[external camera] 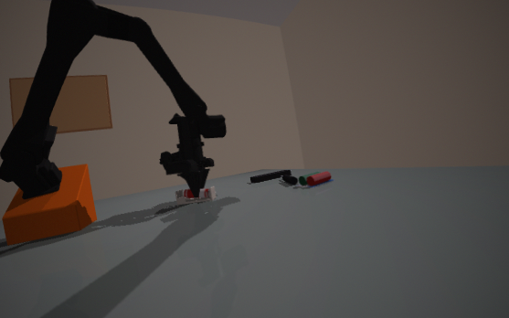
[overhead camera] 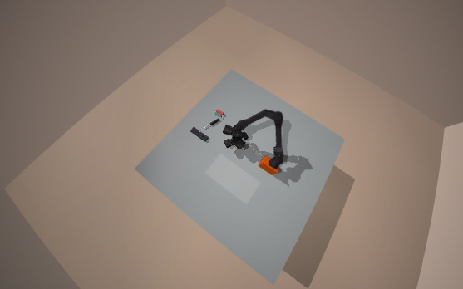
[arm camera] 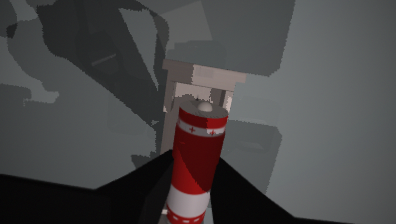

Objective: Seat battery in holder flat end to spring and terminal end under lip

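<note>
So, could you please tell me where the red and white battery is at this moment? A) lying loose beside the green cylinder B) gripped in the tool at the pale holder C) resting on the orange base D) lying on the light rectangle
B: the tool is shut on the battery, whose knobbed end points at the holder.

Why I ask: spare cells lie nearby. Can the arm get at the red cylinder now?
Probably not yet: the gripper is shut on the battery at the holder; the red cylinder lies apart, unobstructed.
</note>
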You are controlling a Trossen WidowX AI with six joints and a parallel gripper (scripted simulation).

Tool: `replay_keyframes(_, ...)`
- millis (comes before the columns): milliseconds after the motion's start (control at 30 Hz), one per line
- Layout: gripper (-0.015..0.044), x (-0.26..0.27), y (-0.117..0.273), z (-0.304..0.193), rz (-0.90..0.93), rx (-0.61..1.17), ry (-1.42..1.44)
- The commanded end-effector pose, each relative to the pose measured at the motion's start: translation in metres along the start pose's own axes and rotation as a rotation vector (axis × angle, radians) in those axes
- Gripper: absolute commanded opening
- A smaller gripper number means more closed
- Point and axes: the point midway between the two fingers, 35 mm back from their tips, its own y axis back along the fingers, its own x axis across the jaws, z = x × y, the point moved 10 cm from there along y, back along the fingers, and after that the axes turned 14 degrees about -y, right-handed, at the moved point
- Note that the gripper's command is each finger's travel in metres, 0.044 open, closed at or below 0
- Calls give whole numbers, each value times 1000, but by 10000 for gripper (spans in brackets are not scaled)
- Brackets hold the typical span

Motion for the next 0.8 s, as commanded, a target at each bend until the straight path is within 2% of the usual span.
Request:
replay_keyframes(0, 81, 2, -3, 2, -1, 30, -3)
replay_keyframes(767, 81, 8, -5, 17, -41, 136, -5)
